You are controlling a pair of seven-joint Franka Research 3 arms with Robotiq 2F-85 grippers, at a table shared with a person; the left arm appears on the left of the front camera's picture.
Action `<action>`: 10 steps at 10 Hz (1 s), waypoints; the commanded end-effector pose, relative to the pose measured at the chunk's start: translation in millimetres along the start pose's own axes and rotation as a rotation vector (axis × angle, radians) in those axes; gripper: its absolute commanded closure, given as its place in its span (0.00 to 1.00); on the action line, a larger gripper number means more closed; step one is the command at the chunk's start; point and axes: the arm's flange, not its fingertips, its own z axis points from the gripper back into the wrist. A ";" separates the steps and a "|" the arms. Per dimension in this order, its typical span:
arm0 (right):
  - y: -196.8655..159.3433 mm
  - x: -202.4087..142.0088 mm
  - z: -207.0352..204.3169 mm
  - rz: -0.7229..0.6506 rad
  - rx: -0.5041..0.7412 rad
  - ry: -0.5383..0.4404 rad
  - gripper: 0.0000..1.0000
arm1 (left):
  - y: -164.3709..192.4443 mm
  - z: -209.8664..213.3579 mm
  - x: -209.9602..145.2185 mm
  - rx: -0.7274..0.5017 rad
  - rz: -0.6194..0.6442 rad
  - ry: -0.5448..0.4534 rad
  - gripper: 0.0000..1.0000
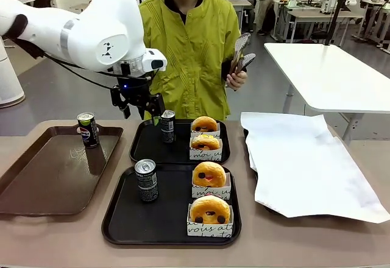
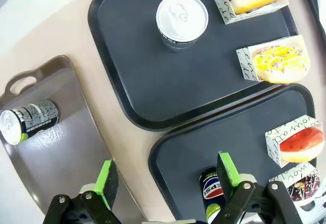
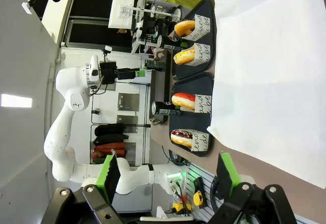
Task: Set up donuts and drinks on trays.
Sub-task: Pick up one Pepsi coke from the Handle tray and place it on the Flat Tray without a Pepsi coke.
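Two black trays lie mid-table. The far tray (image 1: pixel 146 147) (image 2: pixel 153 81) carries a can (image 1: pixel 167 126) (image 2: pixel 182 18) and two donuts (image 1: pixel 204 125) (image 1: pixel 206 143). The near tray (image 1: pixel 125 219) (image 2: pixel 244 132) holds a can (image 1: pixel 146 181) (image 2: pixel 211 193) and two donuts (image 1: pixel 209 175) (image 1: pixel 209 210). A third can (image 1: pixel 88 129) (image 2: pixel 30 119) stands on the brown tray (image 1: pixel 42 183). My left gripper (image 1: pixel 141 108) (image 2: pixel 167 175) hangs open above the far tray's left edge, holding nothing. The right gripper (image 3: pixel 168 175) is open and hovers off beside the white paper (image 3: pixel 265 71).
A person in a green top stands behind the table holding tongs (image 1: pixel 241 58). A tray covered by white paper (image 1: pixel 304 164) takes up the right side. Bare tabletop runs along the front edge.
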 end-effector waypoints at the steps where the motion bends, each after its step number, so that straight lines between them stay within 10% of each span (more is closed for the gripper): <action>1: -0.4 1.1 -0.5 0.014 0.017 -0.005 0.00 | -8.2 -5.3 11.0 -0.005 -0.011 0.019 0.00; 5: -0.4 1.1 -0.5 0.014 0.017 -0.005 0.00 | -8.9 -8.1 5.8 -0.008 -0.013 0.011 0.00; 10: -0.4 1.1 -0.5 0.014 0.017 -0.005 0.00 | 128.0 59.7 -103.3 -0.241 0.036 0.145 0.00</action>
